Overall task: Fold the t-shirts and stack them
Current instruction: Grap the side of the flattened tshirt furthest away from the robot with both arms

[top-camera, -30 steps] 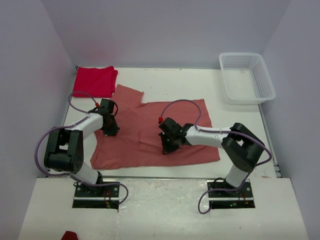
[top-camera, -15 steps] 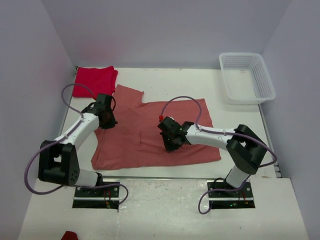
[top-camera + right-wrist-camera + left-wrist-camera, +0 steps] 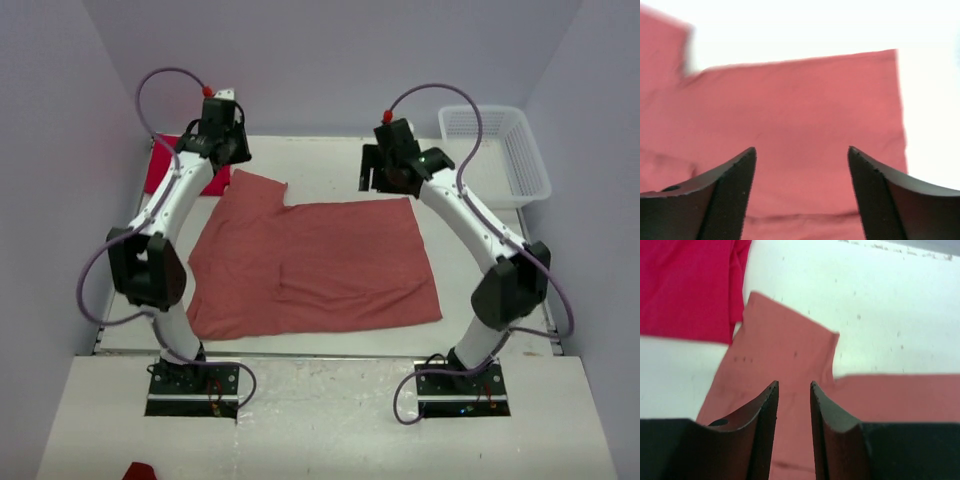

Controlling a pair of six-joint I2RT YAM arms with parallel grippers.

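**Both pincers empty above the far edge of the pink tee**

The pink tee (image 3: 320, 265) lies spread flat in the middle of the desk (image 3: 330, 160). One sleeve (image 3: 255, 190) juts toward the far left. Its far edge runs straight to the right from that sleeve. A crease or layer edge crosses its near half from side to side.

The red tee (image 3: 160, 170) sits folded in the far left corner of the desk, partly hidden behind the left arm (image 3: 175, 200). In the left wrist view its near corner comes just beside the pink sleeve; whether the two cloths touch cannot be told.

The left arm reaches far out. The left pincer (image 3: 792, 390) hangs above the sleeve, near the red tee. Its dark fingers (image 3: 765, 430) stand only a narrow gap apart. Nothing is between them, and pink cloth shows below through the gap.

The right arm (image 3: 465, 210) reaches out likewise. The right pincer (image 3: 801, 150) hangs above the far right part of the pink tee, close to its far edge. Its fingers are spread wide and hold nothing. Below them the cloth looks smooth, with its right edge and bare desk in view beyond.

Neither pincer touches cloth. A white mesh basket (image 3: 495, 155) stands in the far right corner of the desk, well apart from both tees.
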